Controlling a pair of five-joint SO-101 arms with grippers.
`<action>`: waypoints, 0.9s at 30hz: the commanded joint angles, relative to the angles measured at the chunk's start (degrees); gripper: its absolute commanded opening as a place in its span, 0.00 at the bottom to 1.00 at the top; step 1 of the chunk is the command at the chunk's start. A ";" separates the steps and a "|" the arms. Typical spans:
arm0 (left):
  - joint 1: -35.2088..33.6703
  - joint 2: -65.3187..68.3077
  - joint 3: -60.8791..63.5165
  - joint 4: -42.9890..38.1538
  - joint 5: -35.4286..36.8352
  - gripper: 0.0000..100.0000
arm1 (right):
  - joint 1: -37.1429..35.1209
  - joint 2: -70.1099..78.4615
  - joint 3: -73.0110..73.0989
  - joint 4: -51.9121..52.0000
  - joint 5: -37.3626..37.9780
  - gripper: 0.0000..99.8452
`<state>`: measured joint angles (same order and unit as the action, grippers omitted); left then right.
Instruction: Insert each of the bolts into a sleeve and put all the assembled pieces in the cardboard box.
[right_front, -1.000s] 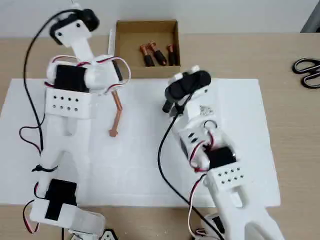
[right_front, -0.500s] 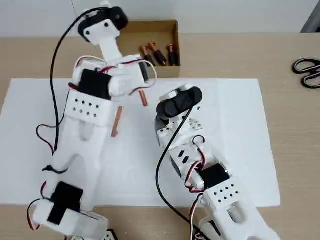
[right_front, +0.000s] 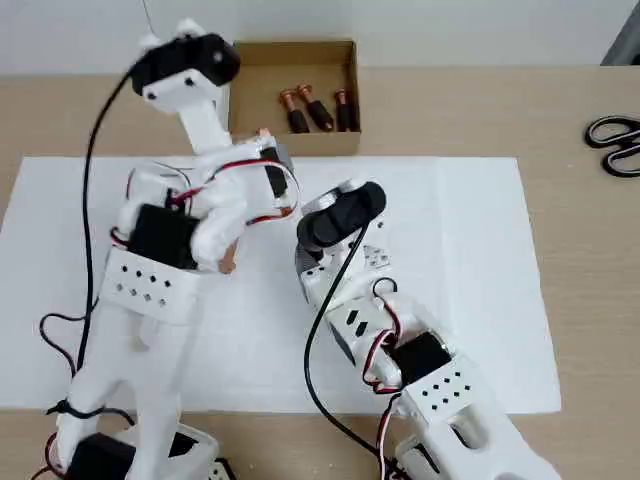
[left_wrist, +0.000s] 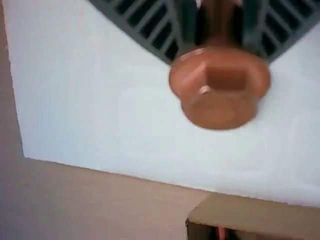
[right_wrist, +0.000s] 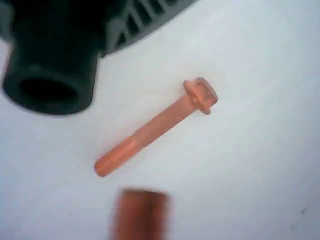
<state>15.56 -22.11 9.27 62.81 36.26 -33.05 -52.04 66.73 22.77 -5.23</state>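
Observation:
My left gripper (left_wrist: 220, 27) is shut on a copper bolt (left_wrist: 220, 92), whose hexagonal head faces the left wrist camera. In the high view this gripper (right_front: 265, 145) hangs just in front of the cardboard box (right_front: 250, 60). My right gripper (right_wrist: 55, 50) is shut on a black sleeve (right_wrist: 50, 67), its open bore facing the camera. A second copper bolt (right_wrist: 155, 127) lies flat on the white mat beside it; the high view shows only its tip (right_front: 228, 264) under the left arm. Three assembled pieces (right_front: 315, 108) lie in the box.
The white mat (right_front: 470, 250) covers the middle of the wooden table. Scissors (right_front: 615, 145) lie at the far right edge. The right arm (right_front: 340, 215) stands mid-mat, close beside the left arm. A corner of the box (left_wrist: 250, 220) shows beyond the mat.
The left arm has lifted its bolt and swung it to the right, towards the right gripper with the sleeve. The right arm has moved left with the sleeve, nearer the lying bolt.

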 joint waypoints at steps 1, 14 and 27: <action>-0.18 -5.19 6.11 -9.67 -0.53 0.00 | -0.48 -1.80 -0.53 -0.75 -0.53 0.00; 0.18 -8.53 15.08 -15.91 -0.53 0.00 | -2.15 -1.80 -0.53 -0.75 -0.53 0.00; 3.25 -8.62 17.71 -16.00 -0.62 0.00 | -2.59 -1.80 -0.53 -1.19 -0.53 0.00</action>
<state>17.67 -28.18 27.12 48.48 36.26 -35.25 -52.04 66.73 22.77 -5.41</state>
